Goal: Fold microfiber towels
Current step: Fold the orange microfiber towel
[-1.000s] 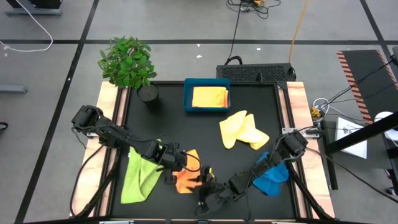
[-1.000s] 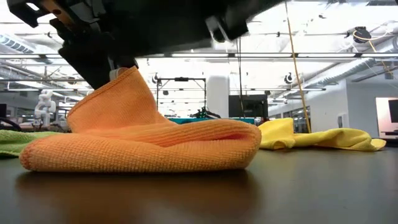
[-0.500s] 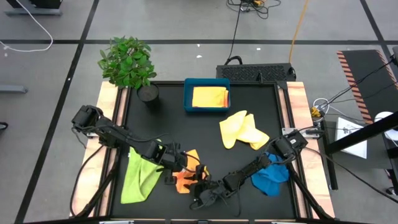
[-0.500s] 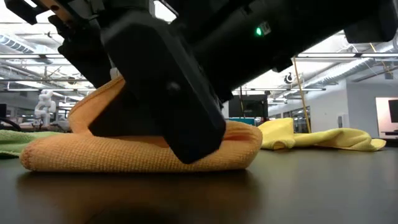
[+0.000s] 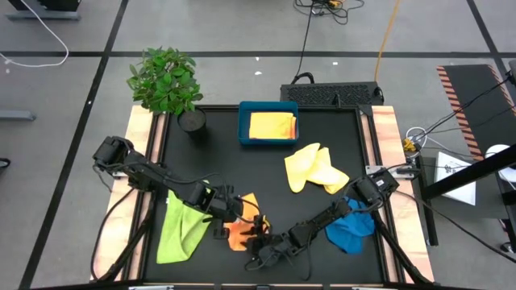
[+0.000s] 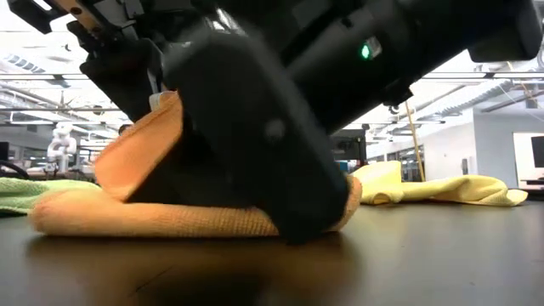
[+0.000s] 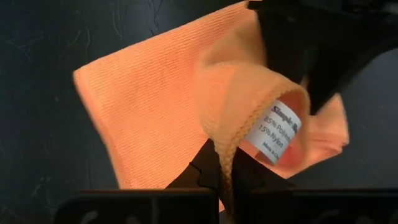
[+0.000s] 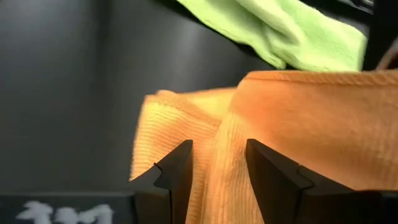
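Orange cloth is the one being worked on. The orange towel (image 5: 242, 229) lies near the front edge of the black table (image 5: 258, 169), a bit left of the middle. One corner of it is lifted up, and the rest lies flat in a soft fold.

The left gripper (image 7: 225, 171) has its jaws pinched shut on that lifted corner. A small white label (image 7: 278, 129) hangs from the raised edge, just past the fingers.

The right gripper (image 8: 219, 163) sits low at the front of the table, right against the same towel. Its two dark fingers (image 8: 176, 167) stand apart, one on each side of a fold of the orange cloth. I cannot tell if they are squeezing it.

The lime green towel (image 5: 182, 229) lies just to the left of the orange one, under the left arm. The blue towel (image 5: 353, 228) lies to the right, partly under the right arm. The pale yellow towel (image 5: 314, 169) is crumpled near the middle of the table, well apart from the grippers.

At the back of the table is a teal-blue tray (image 5: 268, 109), and the golden yellow towel (image 5: 272, 126) lies folded inside it. A green plant in a dark pot (image 5: 168, 84) stands at the back left corner.
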